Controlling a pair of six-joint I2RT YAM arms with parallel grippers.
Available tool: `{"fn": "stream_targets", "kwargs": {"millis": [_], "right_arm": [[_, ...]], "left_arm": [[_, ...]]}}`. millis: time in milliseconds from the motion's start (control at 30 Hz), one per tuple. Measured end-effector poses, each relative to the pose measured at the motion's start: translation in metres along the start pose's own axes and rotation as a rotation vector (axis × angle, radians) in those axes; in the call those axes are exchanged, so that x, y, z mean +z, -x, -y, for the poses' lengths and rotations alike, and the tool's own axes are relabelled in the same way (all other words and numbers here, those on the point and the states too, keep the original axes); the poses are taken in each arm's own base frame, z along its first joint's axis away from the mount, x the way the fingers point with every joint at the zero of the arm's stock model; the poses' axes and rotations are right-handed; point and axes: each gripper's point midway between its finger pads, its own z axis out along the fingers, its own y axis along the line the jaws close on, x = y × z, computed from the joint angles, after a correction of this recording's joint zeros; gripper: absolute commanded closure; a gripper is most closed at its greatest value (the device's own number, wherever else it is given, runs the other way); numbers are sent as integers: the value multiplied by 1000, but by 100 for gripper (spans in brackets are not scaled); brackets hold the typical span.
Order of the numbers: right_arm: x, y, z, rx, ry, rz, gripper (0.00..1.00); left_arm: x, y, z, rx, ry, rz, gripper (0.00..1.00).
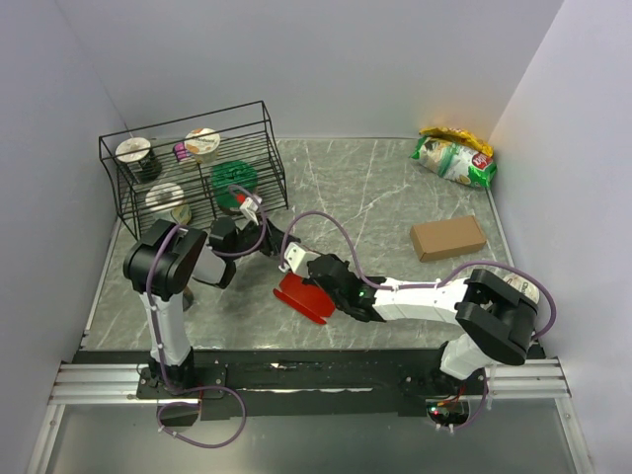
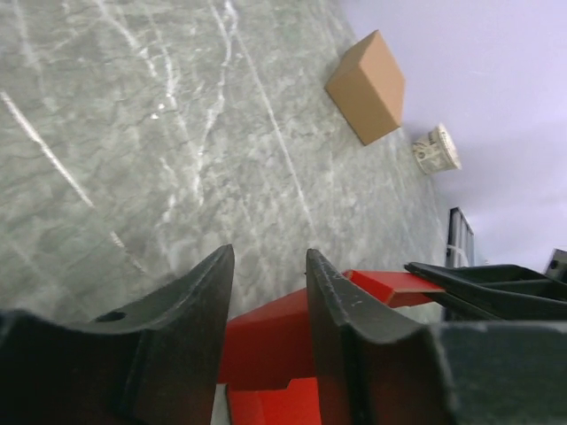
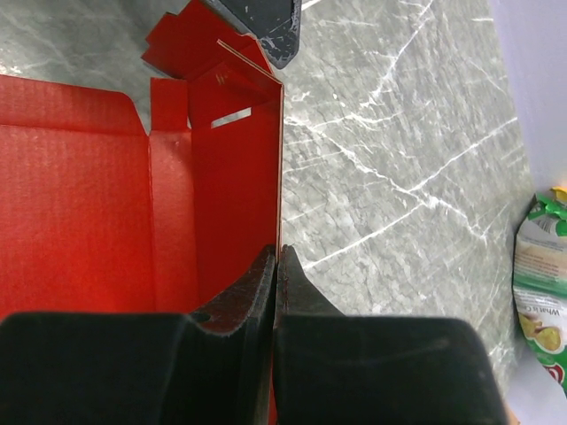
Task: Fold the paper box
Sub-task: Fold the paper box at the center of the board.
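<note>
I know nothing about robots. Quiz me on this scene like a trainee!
1. True or false: the right gripper pinches a wall of the red box.
2. What lies in the far right corner? A a bottle; B a snack bag; C a book.
3. Fill in: the left gripper has its jaws ____.
Key: 1 true; 2 B; 3 apart.
</note>
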Motion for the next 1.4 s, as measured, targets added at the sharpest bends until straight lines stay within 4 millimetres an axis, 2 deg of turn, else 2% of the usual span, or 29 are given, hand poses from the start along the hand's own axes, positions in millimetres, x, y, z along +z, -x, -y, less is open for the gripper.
{"fn": "stream_targets", "kwargs": {"millis": [100,267,400,700,967,1133,1233,1333,1400], "right_arm": [[1,-2,1,-3,-10,-10,100],[1,-4,1,0,-19,-18,100],[1,-7,-2,4,-5,-30,100],[1,-15,2,20,-7,-57,100],[1,-17,3,21,-9,-65,100],[0,-18,3,24,-8,-67,100],[0,-18,4,28,-12,-68,100],[0,-18,5,28,-16,-68,99],[0,-18,5,25,-20,-69,94]], "left_arm": [[1,-2,7,-16,-23,4,66],[-1,-8,16,-61,-40,5,68],[-2,-20,20,-112,-39,-11,69],[-1,-38,25,-180,-29,-39,66],[0,-39,23,-92,-32,-38,57],[-1,-40,25,-2,-42,-40,58],[-3,-52,29,0,-44,-63,59],[-2,-52,28,-5,-36,-58,58],[-2,-52,28,-20,-33,-58,57]]}}
